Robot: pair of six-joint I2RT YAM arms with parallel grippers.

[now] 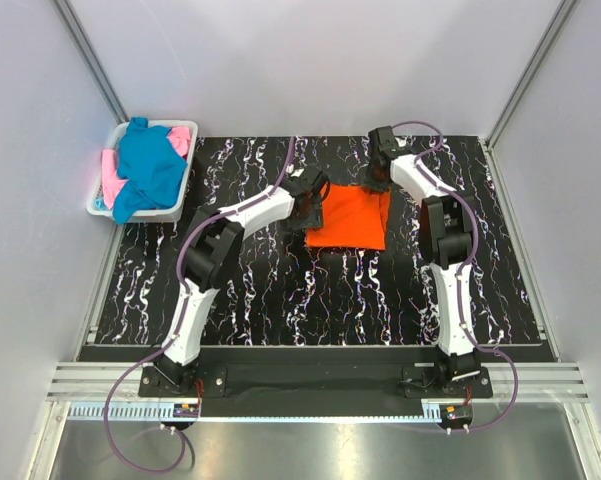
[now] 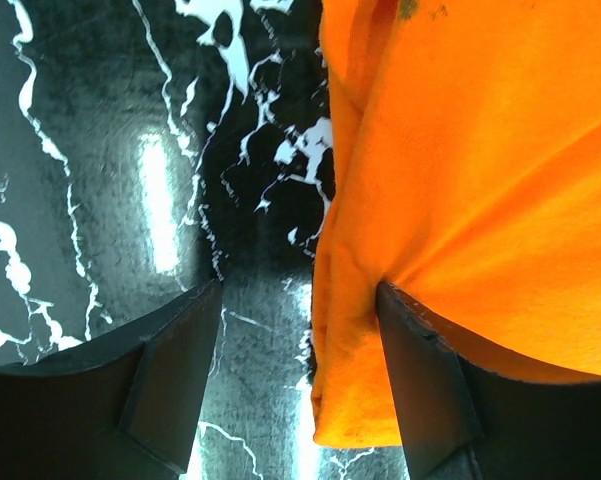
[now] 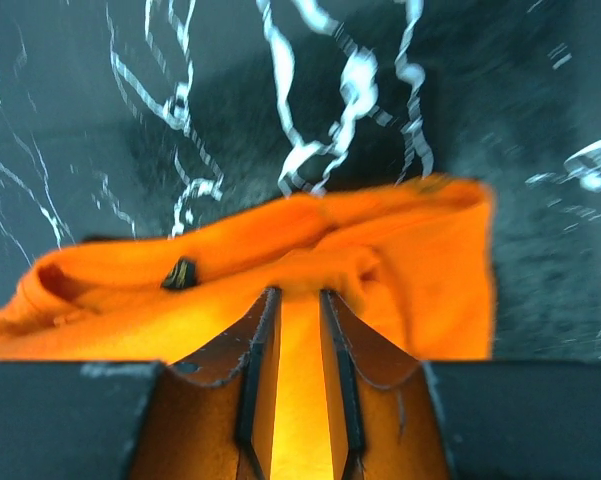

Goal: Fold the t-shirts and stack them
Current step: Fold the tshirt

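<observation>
On the table (image 1: 280, 290), left fingers (image 2: 170, 370) wide astride orange t-shirt (image 1: 352, 218) edge, right fingers (image 3: 210, 400) narrowly open over it.

One orange t-shirt (image 1: 350, 220), one teal t-shirt (image 1: 148, 165), one pink t-shirt (image 1: 182, 138), one basket (image 1: 160, 214)

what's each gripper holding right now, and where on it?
Right gripper is slightly open over the orange t-shirt's far edge, holding nothing. Left gripper is open, holding nothing.

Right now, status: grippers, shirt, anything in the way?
Left gripper open, straddling left edge of orange t-shirt. Right gripper slightly open over its far edge. Teal shirt, pink shirt in basket. Nothing blocking.
</observation>
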